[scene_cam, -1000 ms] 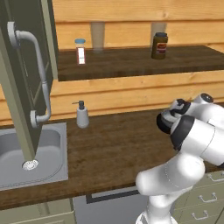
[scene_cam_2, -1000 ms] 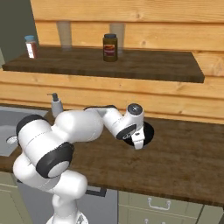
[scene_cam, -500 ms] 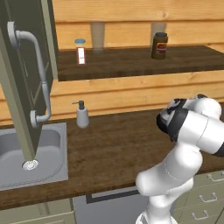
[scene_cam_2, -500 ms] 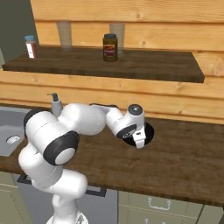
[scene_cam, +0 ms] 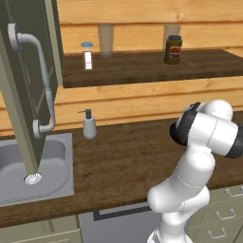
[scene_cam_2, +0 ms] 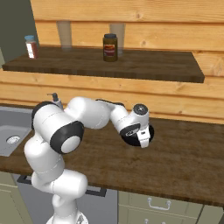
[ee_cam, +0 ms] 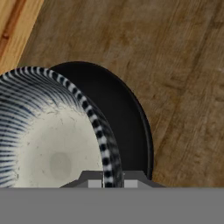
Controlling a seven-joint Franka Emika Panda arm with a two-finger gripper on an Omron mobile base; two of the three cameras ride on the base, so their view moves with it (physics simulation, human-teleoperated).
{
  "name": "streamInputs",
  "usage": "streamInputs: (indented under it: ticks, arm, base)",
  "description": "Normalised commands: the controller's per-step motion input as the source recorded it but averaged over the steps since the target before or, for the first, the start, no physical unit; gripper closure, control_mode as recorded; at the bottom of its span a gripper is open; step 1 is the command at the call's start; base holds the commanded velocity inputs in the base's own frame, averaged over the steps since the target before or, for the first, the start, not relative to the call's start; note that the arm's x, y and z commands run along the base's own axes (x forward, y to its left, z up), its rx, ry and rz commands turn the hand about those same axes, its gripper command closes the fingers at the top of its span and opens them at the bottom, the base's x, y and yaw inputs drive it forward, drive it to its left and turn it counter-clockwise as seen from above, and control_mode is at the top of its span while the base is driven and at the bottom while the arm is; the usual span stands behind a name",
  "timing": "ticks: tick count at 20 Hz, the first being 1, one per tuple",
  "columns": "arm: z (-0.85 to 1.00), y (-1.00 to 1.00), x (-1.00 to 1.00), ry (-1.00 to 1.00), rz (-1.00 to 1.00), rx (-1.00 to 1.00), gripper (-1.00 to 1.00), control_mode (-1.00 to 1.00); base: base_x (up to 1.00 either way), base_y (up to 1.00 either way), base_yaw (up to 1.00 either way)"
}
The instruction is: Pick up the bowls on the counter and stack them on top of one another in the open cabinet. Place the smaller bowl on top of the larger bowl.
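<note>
While hand view shows jaws pinching bowl (ee_cam: 52, 144) rim | right base: bowl above counter (scene_cam_2: 175, 162)

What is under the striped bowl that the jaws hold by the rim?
Under the striped bowl a dark shape shows on the wooden counter, either its shadow or another bowl; I cannot tell which. The striped bowl covers most of it.
</note>
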Motion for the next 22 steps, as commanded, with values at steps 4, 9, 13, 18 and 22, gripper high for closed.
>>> streamInputs:
  ticks: [4,9,13,18,22]
  arm:
    - [-0.26,-0.08,0.03,0.00,0.00,-0.01,1.00,-1.00]
    - [-0.24,-0.01,0.10,0.00,0.00,-0.02,1.00,-1.00]
    - [-0.09,0.00,0.28,0.00,0.00,0.00,1.00,-1.00]
    - [0.02,0.00,0.27,0.00,-0.01,0.00,-1.00,-1.00]
    - [0.28,-0.13,0.04,0.00,0.00,0.07,-1.00,-1.00]
  base:
    - [0.00,0.00,0.00]
    - [0.00,0.00,0.00]
    - [0.00,0.00,0.00]
    - [0.00,0.00,0.00]
    - [0.00,0.00,0.00]
